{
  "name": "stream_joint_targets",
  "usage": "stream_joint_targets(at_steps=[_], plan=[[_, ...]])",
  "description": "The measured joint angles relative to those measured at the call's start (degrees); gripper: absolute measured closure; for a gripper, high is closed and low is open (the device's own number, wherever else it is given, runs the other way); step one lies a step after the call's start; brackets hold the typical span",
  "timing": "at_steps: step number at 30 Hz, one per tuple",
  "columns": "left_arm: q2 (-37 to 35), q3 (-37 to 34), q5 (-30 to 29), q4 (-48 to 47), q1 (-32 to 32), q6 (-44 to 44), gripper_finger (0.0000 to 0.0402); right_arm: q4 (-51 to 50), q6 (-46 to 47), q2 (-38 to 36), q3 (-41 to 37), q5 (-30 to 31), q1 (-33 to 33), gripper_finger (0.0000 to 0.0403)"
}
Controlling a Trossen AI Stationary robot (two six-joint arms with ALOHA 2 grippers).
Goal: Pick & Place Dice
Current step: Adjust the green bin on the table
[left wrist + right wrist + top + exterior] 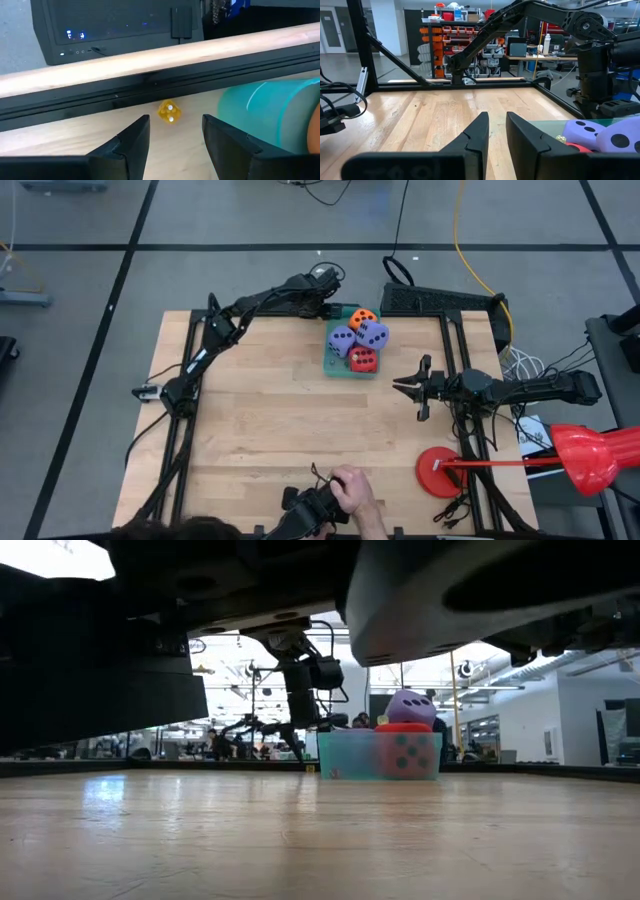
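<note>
Left gripper (172, 137) fingers seen spread, empty, aimed at small yellow die (169, 111) beside teal tray (260, 112); pick pending. Needed next: advance, close.

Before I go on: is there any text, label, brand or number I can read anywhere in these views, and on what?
No readable words, brands or numbers anywhere.
Soft purple, orange and red dice in the teal plastic tray: dark pips only.
Small yellow die: pale pips only.
Black computer case: blue lights, unreadable.
Shelf bins: labels too small.

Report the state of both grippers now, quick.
Left gripper: jaws open, holding nothing, beside the teal tray.
Right gripper: jaws shut, holding nothing, over bare table.
</note>
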Motion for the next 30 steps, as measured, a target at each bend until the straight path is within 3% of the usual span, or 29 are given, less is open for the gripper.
stream_joint_targets(at_steps=[30], plan=[[-0.2, 1.8, 1.7, 2.9, 0.8, 3.0, 0.021, 0.0, 0.0, 0.0, 0.0, 0.0, 0.0, 0.0344]])
